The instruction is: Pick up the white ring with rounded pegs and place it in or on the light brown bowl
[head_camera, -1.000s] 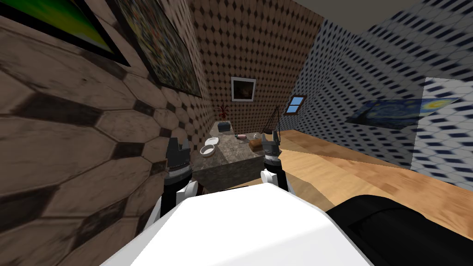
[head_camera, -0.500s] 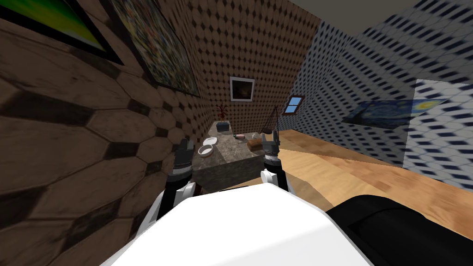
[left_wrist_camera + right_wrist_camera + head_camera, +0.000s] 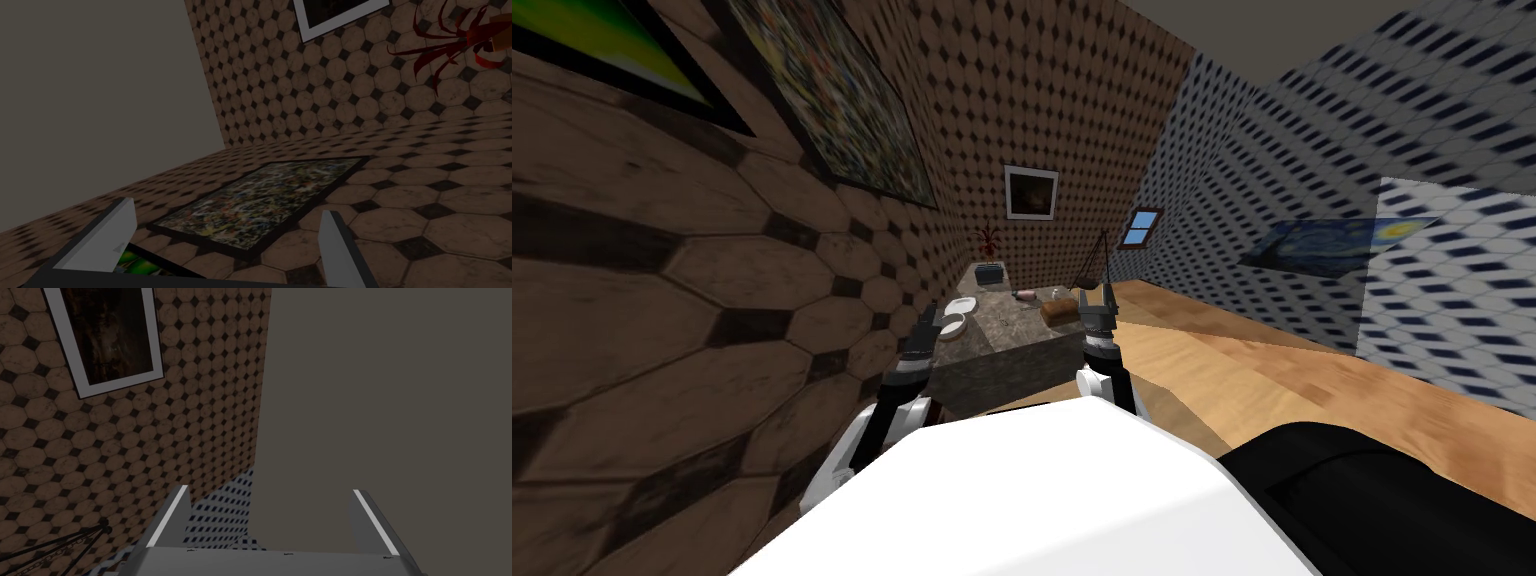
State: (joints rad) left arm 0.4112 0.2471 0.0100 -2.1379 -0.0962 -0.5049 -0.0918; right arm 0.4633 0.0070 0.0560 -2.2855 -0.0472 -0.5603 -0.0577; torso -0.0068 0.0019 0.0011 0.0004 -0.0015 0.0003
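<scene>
Okay, your left gripper (image 3: 926, 318) raised beside tiled wall (image 3: 712, 300), at near left corner of speckled counter (image 3: 1012, 338), fingers (image 3: 120, 227) spread apart, nothing between. Right gripper (image 3: 1097, 296) upright at counter's near right corner, fingers likewise apart, empty. White ring (image 3: 953, 323) lies on counter's left side, just beyond left gripper. Light brown loaf (image 3: 1057, 311) sits across counter, near right gripper.

No text, label, brand, number or sign can be read anywhere
</scene>
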